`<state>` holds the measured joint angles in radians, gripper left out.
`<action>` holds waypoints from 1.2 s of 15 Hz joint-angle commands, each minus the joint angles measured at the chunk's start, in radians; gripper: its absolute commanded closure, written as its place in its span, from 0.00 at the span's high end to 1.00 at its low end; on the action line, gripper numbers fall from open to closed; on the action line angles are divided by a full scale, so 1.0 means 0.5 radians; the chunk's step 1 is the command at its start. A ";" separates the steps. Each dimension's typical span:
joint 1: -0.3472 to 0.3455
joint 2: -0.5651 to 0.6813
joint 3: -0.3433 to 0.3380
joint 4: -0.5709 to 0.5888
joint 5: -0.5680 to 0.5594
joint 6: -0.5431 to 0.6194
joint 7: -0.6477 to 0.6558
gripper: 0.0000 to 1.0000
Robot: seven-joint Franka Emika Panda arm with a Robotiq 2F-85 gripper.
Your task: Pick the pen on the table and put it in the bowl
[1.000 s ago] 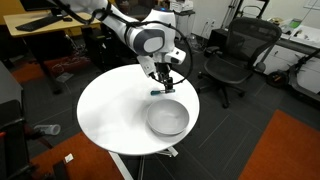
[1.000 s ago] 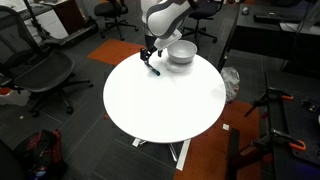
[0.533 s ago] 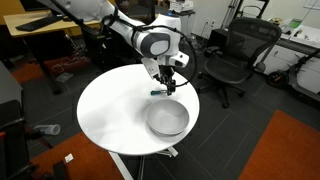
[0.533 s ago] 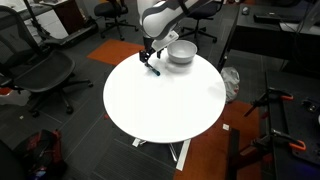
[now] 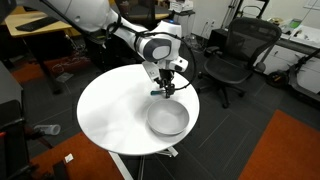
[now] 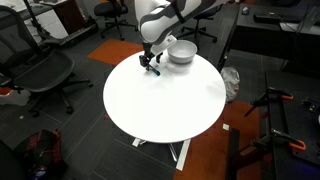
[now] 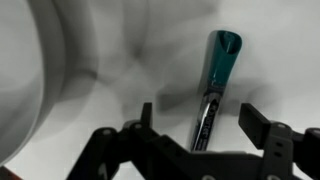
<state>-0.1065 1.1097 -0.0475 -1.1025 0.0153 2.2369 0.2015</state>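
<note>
Your gripper [image 5: 166,84] had dropped lower over the pen [image 5: 161,92] since a second before. Its jaws stood apart, straddling the pen, which lay on the table [image 5: 105,115] just far of the bowl [image 5: 167,119]. You were at the grasp; next you needed to close, then lift.

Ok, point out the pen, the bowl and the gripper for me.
pen [image 7: 216,80]: wrist view, on the lower part of its barrel.
bowl [image 5: 167,131]: in an exterior view, on its near outer wall.
gripper [image 5: 165,87]: in an exterior view, midway between its fingertips, just over the pen.
</note>
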 commanded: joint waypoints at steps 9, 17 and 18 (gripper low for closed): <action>-0.007 0.142 0.011 0.279 0.045 -0.159 -0.049 0.00; 0.019 -0.113 0.027 0.005 -0.001 0.084 -0.047 0.05; 0.033 -0.140 0.006 -0.015 0.024 0.122 -0.057 0.05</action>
<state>-0.0977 1.1298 -0.0406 -1.0121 0.0154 2.2409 0.2005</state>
